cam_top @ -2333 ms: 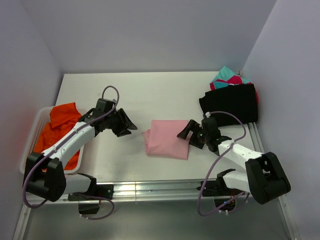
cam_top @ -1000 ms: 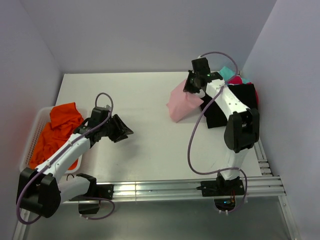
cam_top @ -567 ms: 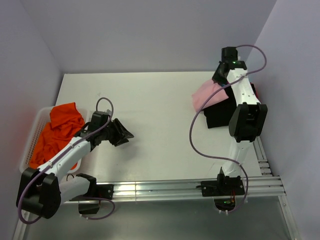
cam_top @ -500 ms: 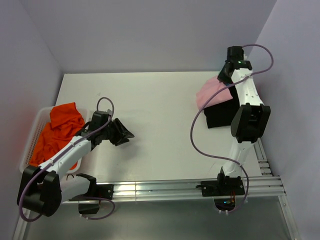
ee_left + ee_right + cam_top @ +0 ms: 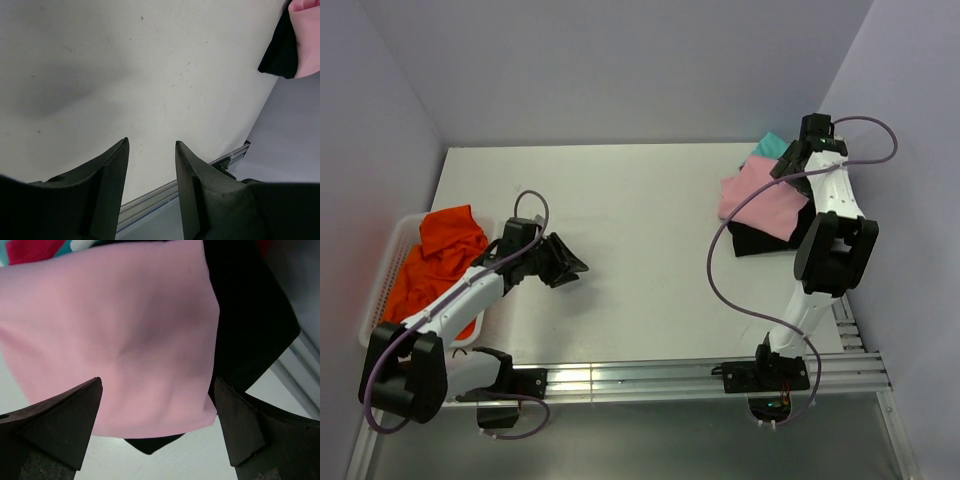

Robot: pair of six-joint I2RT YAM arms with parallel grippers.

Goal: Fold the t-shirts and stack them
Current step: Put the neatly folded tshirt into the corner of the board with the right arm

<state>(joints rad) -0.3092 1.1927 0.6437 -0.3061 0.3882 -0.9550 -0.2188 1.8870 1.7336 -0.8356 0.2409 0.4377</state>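
The folded light pink t-shirt (image 5: 760, 198) lies on top of the folded black t-shirt (image 5: 760, 240) at the back right. A teal shirt (image 5: 770, 147) peeks out behind them. My right gripper (image 5: 790, 165) hangs just above the pink shirt's far edge. In the right wrist view it (image 5: 157, 382) is wide open over the pink shirt (image 5: 125, 340) and the black shirt (image 5: 250, 315), holding nothing. My left gripper (image 5: 565, 262) is open and empty low over the bare table (image 5: 150, 142). An orange t-shirt (image 5: 435, 260) lies crumpled in the basket.
The white mesh basket (image 5: 380, 290) stands at the left table edge beside the left arm. Purple-grey walls close in the back and both sides. An aluminium rail (image 5: 650, 375) runs along the near edge. A magenta-red strip of cloth (image 5: 30, 250) shows under the stack.
My right arm carried the pink shirt from the middle of the table to the back right, laid it on the black shirt and let go. My left arm drew back slightly.
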